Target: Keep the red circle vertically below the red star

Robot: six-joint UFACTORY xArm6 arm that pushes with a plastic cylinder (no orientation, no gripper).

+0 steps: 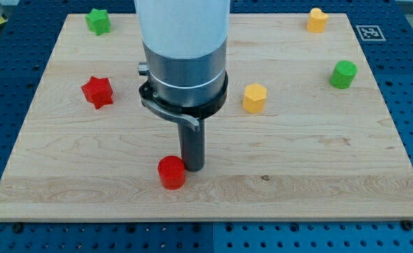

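Observation:
The red star [97,91] lies on the wooden board at the view's left. The red circle [171,172] lies lower down, right of the star and near the view's bottom. My tip [192,167] stands just right of the red circle, touching or almost touching its right side. The arm's body hides the board above the rod.
A green star [98,21] is at the top left. A yellow heart [317,20] is at the top right. A green circle [344,74] is at the right. A yellow hexagon [254,98] is right of the arm. The wooden board [319,161] ends near the bottom.

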